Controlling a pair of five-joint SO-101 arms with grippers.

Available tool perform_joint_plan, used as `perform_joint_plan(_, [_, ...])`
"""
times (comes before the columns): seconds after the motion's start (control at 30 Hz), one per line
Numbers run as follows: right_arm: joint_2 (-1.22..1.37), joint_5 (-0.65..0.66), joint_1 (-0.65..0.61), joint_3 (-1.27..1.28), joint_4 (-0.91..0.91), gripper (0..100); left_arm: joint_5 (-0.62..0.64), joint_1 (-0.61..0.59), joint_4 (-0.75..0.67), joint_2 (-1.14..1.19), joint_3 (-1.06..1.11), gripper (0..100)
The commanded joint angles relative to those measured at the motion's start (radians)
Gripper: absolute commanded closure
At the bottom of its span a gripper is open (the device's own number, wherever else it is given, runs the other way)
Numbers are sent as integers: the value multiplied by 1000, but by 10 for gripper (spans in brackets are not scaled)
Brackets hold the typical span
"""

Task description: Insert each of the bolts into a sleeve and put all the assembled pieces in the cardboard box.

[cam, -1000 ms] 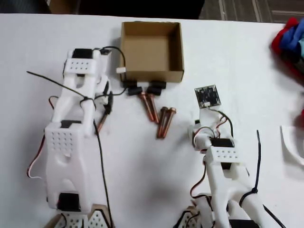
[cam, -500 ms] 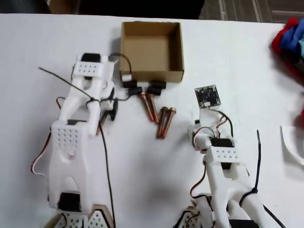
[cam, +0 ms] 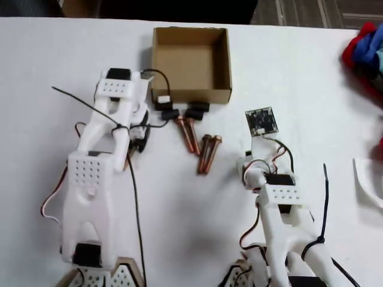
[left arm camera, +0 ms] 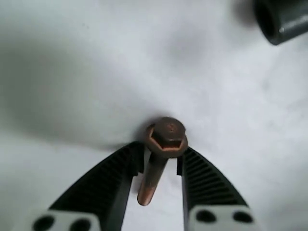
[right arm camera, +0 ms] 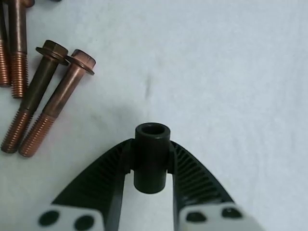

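My left gripper (left arm camera: 161, 156) is shut on a copper bolt (left arm camera: 163, 139), its hex head out past the fingertips and its shank hanging between the jaws. A black sleeve (left arm camera: 281, 19) lies just beyond it. In the high view the left gripper (cam: 141, 134) hangs beside four black sleeves (cam: 170, 112) (cam: 196, 110) in front of the cardboard box (cam: 191, 92). My right gripper (right arm camera: 150, 149) is shut on another black sleeve (right arm camera: 151, 156), open end facing toward the camera. Loose bolts (cam: 187, 134) (cam: 209, 153) lie between the arms, and two of them (right arm camera: 48, 103) are near the right gripper.
The right arm (cam: 281, 197) stands at the front right, its wrist camera board (cam: 261, 121) above the table. A red and blue cloth (cam: 365, 48) sits at the far right edge, and a white curved object (cam: 366, 185) lies below it.
The left arm has swung to the right with the bolt, bringing its gripper closer to the sleeves by the box. The right arm has not moved.
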Motion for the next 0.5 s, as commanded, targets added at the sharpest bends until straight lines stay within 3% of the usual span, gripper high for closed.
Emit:
perform_joint_plan(0.0, [-36, 2, -5, -3, -19, 978, 0, -15, -51, 2, -61, 854])
perform_joint_plan(0.47, [-36, 2, -5, -3, -19, 978, 3, -14, -92, 2, -59, 842])
